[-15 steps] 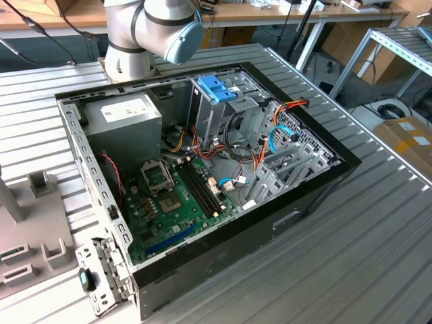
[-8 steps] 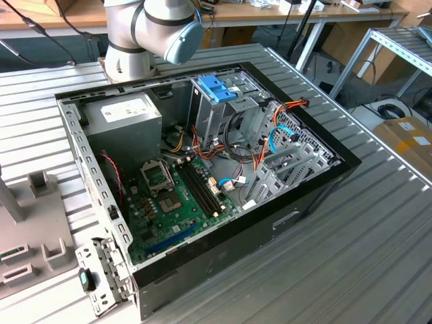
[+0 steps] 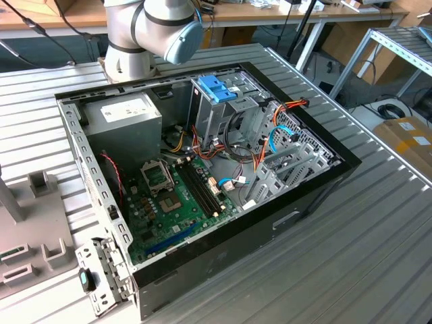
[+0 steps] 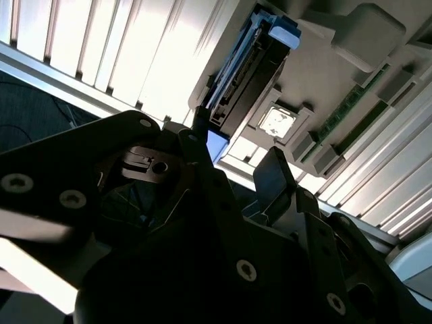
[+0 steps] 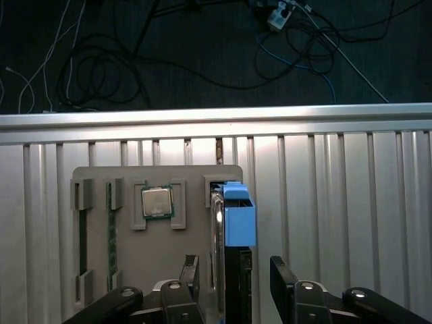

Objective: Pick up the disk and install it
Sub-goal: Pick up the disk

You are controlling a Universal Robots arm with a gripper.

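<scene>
First wrist view: in the grey tray point(image 5: 192, 196), beside the processor chip point(image 5: 156, 202), the disk point(image 5: 239, 217) was found standing on edge. The gripper point(image 5: 235, 268) was found with jaws apart astride it, unclamped; a centred, square closure was judged advisable.

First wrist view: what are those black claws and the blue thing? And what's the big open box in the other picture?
A robot arm works on an open computer, the box, on a metal table. The exterior view comes from a camera off the arm. Both wrist views come from cameras riding on it. The claws are the fingers of its gripper, open, one each side of the disk, not holding it. The disk stands on edge in a grey tray, and the blue is its frame. A square chip sits in the tray.
</scene>
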